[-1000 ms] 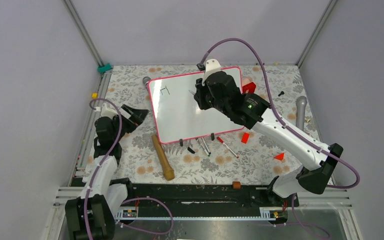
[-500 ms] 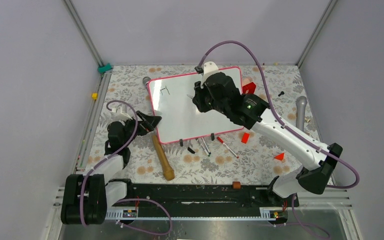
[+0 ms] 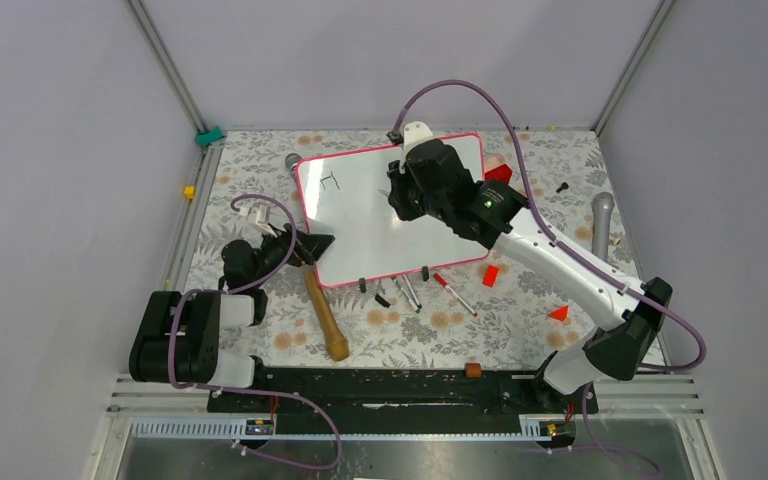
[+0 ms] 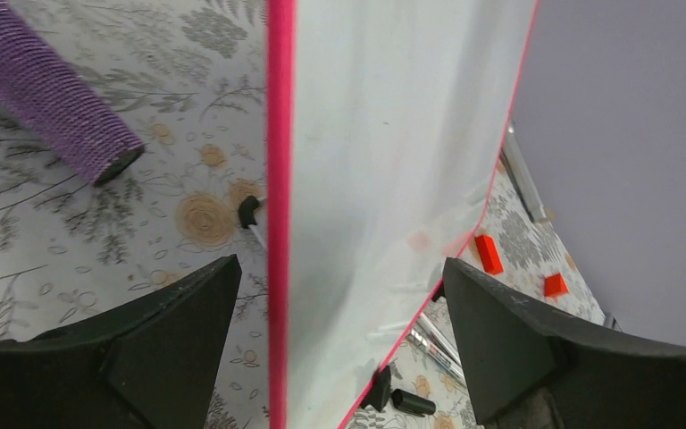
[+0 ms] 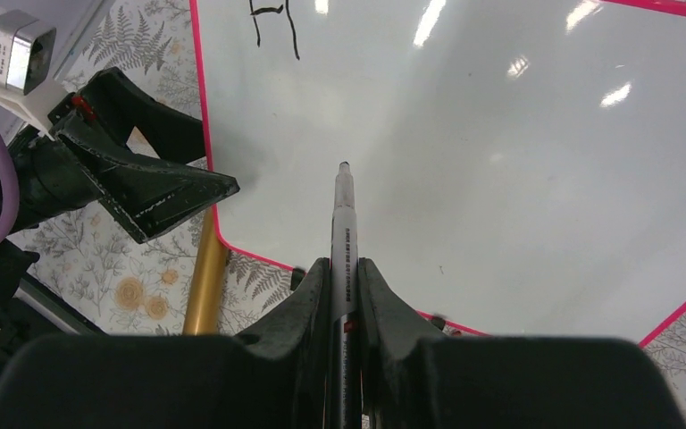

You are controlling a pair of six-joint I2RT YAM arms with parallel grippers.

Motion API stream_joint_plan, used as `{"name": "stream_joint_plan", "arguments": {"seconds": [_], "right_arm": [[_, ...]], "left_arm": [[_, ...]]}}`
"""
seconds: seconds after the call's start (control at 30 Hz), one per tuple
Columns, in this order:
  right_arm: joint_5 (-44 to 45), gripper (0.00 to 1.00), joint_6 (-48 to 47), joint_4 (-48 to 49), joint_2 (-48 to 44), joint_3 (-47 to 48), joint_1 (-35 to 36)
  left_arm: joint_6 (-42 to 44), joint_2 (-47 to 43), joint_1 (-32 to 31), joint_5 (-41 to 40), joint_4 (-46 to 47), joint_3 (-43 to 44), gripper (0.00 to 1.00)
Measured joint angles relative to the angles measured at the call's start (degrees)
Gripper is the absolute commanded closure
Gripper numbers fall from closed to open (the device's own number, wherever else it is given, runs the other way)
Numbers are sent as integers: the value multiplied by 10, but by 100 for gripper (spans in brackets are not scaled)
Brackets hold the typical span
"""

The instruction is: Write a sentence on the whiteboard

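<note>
The whiteboard lies tilted on the floral table, with its pink frame edge running up the left wrist view. Of the sentence only a black "H" shows near the board's upper left corner; it is also at the top of the right wrist view. My right gripper is shut on a marker over the board's middle, tip pointing right of the "H". My left gripper is open, and its jaws straddle the board's left edge near the lower corner.
A wooden-handled tool lies just below my left gripper. Loose markers, a black cap and red blocks lie along the board's near edge. A grey cylinder lies at the right. A purple ridged cylinder lies at the upper left of the left wrist view.
My left arm has swung right and lower, bringing its open jaws from the table's left side to the board's left edge. The right gripper with the marker has barely shifted.
</note>
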Motion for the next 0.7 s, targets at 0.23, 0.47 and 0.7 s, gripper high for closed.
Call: {"name": "stream_joint_plan", "arguments": {"seconds": [0.23,0.47,0.7], "right_arm": [[-9,100,-3,0,42,20,0],[-9,100,-3,0,85,67,0],[-9,100,-3,0,123,115,0]], "left_arm": [[-3,7,-5,44,0,29,1],[25,7,-7,50,-72,75,1],[67,-18,-7,45,-138,75,1]]}}
